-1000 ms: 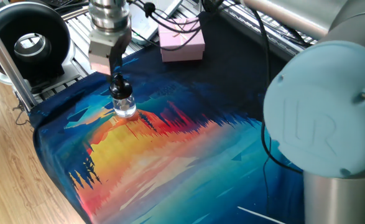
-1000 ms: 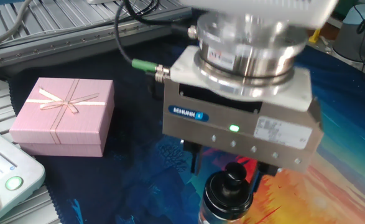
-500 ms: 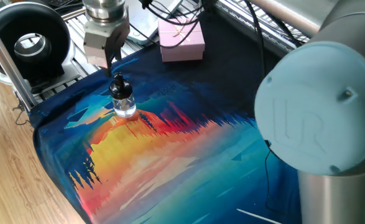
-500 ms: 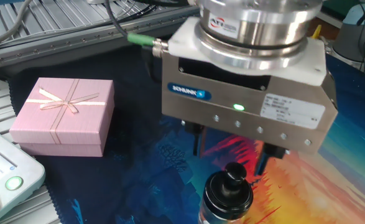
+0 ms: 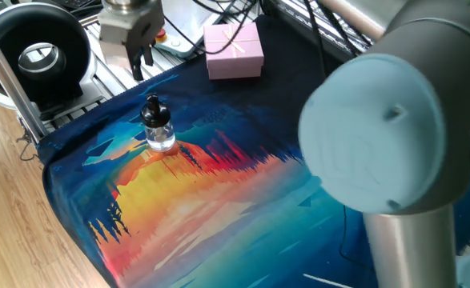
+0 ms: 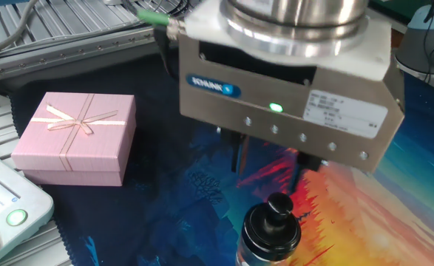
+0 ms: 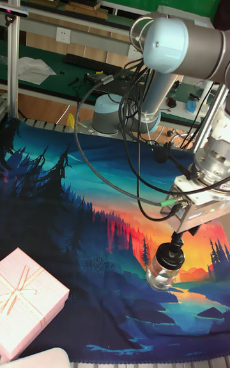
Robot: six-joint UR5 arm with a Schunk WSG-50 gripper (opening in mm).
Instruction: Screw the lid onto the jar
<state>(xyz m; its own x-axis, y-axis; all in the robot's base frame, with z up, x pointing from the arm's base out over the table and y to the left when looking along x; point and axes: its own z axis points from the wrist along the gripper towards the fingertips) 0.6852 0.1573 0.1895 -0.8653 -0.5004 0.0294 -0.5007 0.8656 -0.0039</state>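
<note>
The small clear jar [image 5: 160, 138] stands upright on the colourful cloth with the black lid [image 5: 154, 112] sitting on its neck. In the other fixed view the lid [image 6: 274, 224] fills the bottom edge and the glass body is mostly cut off. My gripper [image 5: 142, 64] hangs open above and behind the lid, clear of it, with nothing between its fingers [image 6: 240, 153]. In the tall fixed view the gripper [image 7: 176, 238] sits just over the lid [image 7: 170, 255] and the jar [image 7: 159, 276].
A pink gift box [image 5: 235, 50] lies at the cloth's far edge. A black round device [image 5: 34, 50] stands on the metal frame to the left. A white control box [image 6: 2, 207] sits by the pink box [image 6: 76, 138]. The arm's large blue joint [image 5: 379, 136] blocks the right.
The gripper has risen away from the lid and drifted back. Lid and jar stay where they were.
</note>
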